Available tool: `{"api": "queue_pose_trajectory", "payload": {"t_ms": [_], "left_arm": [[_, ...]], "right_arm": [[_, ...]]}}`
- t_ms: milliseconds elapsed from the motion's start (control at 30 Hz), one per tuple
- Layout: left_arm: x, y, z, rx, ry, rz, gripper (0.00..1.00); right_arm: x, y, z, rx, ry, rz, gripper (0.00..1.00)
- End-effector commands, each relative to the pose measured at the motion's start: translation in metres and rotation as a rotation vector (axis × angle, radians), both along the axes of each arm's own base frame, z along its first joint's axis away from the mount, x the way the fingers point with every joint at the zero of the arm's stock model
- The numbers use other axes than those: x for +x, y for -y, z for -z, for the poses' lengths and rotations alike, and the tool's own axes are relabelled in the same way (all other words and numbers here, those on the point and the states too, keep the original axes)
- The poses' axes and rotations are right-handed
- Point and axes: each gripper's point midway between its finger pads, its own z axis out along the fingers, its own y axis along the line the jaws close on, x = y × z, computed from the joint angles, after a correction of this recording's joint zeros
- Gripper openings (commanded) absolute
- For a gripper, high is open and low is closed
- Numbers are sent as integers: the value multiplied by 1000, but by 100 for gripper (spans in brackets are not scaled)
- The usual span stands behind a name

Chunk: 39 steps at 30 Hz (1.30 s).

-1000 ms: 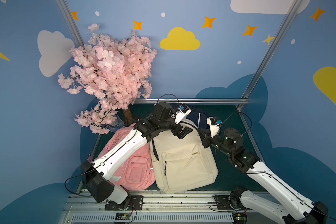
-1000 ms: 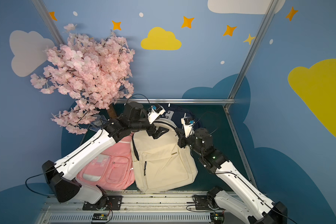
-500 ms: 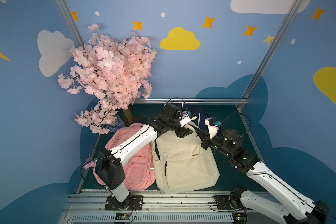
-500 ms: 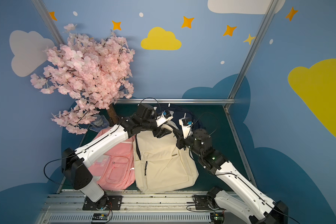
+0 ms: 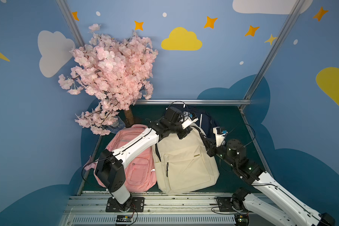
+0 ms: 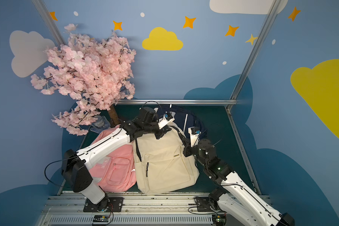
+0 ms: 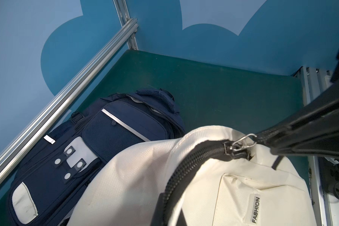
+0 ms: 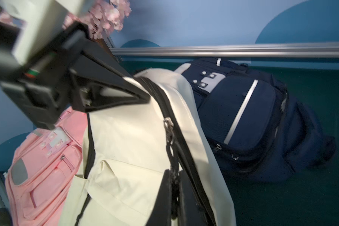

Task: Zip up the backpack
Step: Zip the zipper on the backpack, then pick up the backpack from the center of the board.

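cream backpack lies front-up on the green counter, mid-scene. Its side touches the pink backpack on the robot's left. Its top end sits against the navy backpack behind it.

handling, my read: soft, light, saggy, no frame. Fabric will bunch or the whole bag will drag before the slider moves, unless the zip edge is held taut. The zipper pull is a black cord on a small wire loop: thin, easy to lose. Take hold there and pin the zip edge a bit down the track for counter-tension. Pull along the curve, not up off it.

look: off-white woven fabric, black zipper arching over the top, black straps, flat front pocket, small "FASHION" tab. In the left wrist view the teeth are meshed on the run up to the pull, with a short gap showing past it. Not done, I'd say.

left claw: together, pinched on the zip edge at the bag's top.
right claw: together, clamped on the zipper pull at the bag's right shoulder.

right wrist view is blurred. A slider shows on the track just ahead of the right claw; it carries the held pull.
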Motion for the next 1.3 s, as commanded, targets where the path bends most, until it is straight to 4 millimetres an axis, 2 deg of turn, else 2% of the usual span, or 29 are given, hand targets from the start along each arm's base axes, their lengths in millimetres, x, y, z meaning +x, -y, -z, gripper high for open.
{"api": "queue_pose_trajectory", "payload": {"t_ms": [0, 167, 300, 400, 533, 567, 633, 700, 767, 833, 867, 967, 1033, 1100, 1133, 1200, 1267], "left_arm": [[10, -14, -34, -69, 58, -70, 2], [22, -27, -44, -85, 69, -136, 3], [34, -36, -45, -89, 72, -178, 2], [34, -29, -41, -83, 61, -150, 2], [31, -7, -24, -44, 21, -100, 5], [31, -2, -18, -29, 15, -87, 5], [32, 9, -5, -6, 5, -64, 5], [32, 19, 5, 0, -17, -22, 5], [39, 25, 16, 25, -34, -12, 6], [47, 35, 26, 40, -64, 3, 9], [50, 39, 29, 46, -78, 4, 12], [64, 48, 43, 97, -148, -46, 35], [86, 39, 51, 161, -173, -214, 64], [108, 14, 52, 225, -176, -452, 78], [112, 4, 47, 233, -187, -530, 82], [105, -23, 43, 261, -241, -674, 86], [87, -45, 41, 266, -293, -775, 88]], "right_arm": [[-7, 20, 35, -20, -97, 85, 0], [-22, 34, 85, -49, -224, 126, 0], [-35, 37, 110, -31, -296, 129, 0], [-37, 33, 112, 3, -295, 111, 0], [-33, 23, 94, 25, -252, 67, 0], [-31, 22, 90, 20, -247, 61, 6], [-27, 20, 87, 0, -247, 56, 32], [-24, 24, 87, -18, -263, 82, 49], [-20, 34, 92, -31, -291, 134, 61], [-18, 40, 97, -33, -315, 160, 67], [-16, 42, 98, -25, -322, 173, 68], [-13, 51, 105, -2, -354, 214, 71], [-11, 61, 109, 5, -371, 265, 74], [-9, 77, 115, 13, -401, 339, 77], [-8, 81, 117, 27, -415, 353, 79], [-5, 85, 121, 71, -445, 352, 83], [-2, 84, 125, 101, -475, 326, 84]]}}
